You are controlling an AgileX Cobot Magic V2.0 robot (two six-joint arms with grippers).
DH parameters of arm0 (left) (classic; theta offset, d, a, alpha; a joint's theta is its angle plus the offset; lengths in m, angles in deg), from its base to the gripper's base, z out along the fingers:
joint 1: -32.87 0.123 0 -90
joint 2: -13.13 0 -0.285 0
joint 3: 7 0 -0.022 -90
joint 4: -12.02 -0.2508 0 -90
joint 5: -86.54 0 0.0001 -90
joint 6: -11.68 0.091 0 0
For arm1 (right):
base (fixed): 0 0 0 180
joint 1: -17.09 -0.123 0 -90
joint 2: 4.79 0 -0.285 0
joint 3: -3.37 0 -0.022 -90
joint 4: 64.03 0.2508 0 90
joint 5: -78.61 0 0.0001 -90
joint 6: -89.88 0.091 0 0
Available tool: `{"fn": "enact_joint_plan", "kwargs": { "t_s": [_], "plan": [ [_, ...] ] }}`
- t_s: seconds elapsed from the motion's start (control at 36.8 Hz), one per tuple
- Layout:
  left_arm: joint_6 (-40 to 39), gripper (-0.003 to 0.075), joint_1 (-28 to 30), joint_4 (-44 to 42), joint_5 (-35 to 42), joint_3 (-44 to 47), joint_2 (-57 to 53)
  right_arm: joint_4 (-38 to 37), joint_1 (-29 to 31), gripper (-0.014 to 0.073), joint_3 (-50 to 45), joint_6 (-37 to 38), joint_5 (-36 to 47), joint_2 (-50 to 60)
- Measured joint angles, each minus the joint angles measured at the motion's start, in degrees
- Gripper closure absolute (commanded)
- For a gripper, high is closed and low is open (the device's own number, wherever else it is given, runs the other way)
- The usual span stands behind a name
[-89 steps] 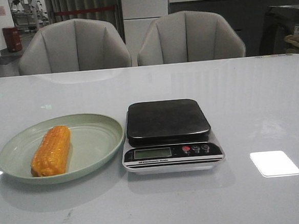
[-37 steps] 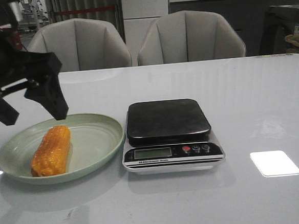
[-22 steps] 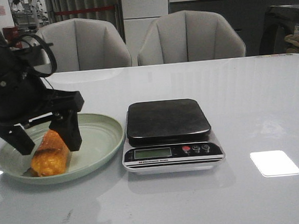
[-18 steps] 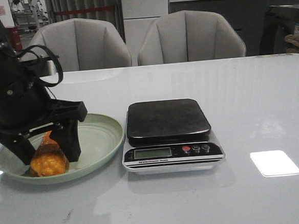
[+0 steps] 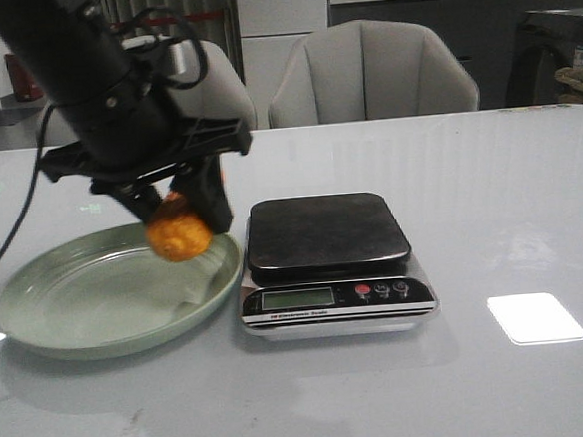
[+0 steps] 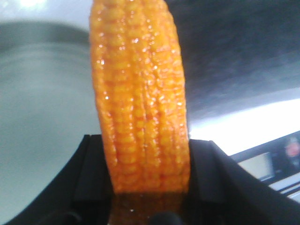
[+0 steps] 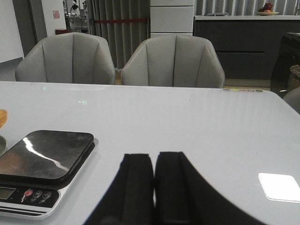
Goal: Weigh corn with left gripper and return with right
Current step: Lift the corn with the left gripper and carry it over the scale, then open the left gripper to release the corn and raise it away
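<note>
L gripper (image 5: pixel 178 208) pinching corn (image 5: pixel 178 236) | far end hidden by arm | R gripper (image 7: pixel 153 180) partly open, tips cut off

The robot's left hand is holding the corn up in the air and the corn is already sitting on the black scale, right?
Not quite. The left gripper does hold the corn up in the air, but the corn is not on the scale yet. The front view shows it hanging over the edge of the green plate, beside the scale, whose top is bare.
</note>
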Motion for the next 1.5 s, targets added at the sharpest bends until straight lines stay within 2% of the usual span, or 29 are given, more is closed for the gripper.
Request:
{"fn": "enact_joint_plan", "kwargs": {
  "t_s": [0.22, 0.33, 0.46, 0.54, 0.6, 0.65, 0.87, 1.14, 1.5],
  "plan": [
    [-0.1, 0.0600, -4.6, 2.9, 1.9, -4.8, 2.3, 0.0, 0.0, 0.0419, 0.0, 0.0, 0.0, 0.0],
    [-0.1, 0.0552, -5.5, 5.6, 2.0, -6.9, 4.5, 0.0, 0.0, 0.0419, 0.0, 0.0, 0.0, 0.0],
    [-0.1, 0.0374, -6.5, 7.2, 2.2, -8.8, 7.6, 0.0, 0.0, 0.0419, 0.0, 0.0, 0.0, 0.0],
    [-0.1, 0.0213, -6.7, 7.7, 2.4, -9.8, 9.1, 0.0, 0.0, 0.0419, 0.0, 0.0, 0.1, 0.0],
    [-0.1, 0.0139, -6.8, 8.3, 2.6, -10.3, 9.8, 0.0, 0.0, 0.0419, 0.0, 0.0, 0.1, 0.0],
    [-0.1, 0.0103, -6.8, 8.7, 2.6, -10.5, 10.3, 0.0, 0.0, 0.0419, 0.0, 0.0, 0.1, 0.0],
    [-0.1, 0.0122, -6.9, 8.7, 3.1, -10.6, 10.3, 0.0, 0.0, 0.0419, 0.0, 0.0, 0.1, 0.0],
    [-0.1, 0.0192, -6.9, 4.2, 1.1, -9.3, 4.0, 0.0, 0.0, 0.0419, 0.0, 0.0, 0.1, 0.0],
    [-0.1, 0.0240, -6.9, -3.7, 5.2, 6.4, -17.2, 0.0, 0.0, 0.0419, 0.0, 0.0, 0.1, 0.0]
  ]
}}
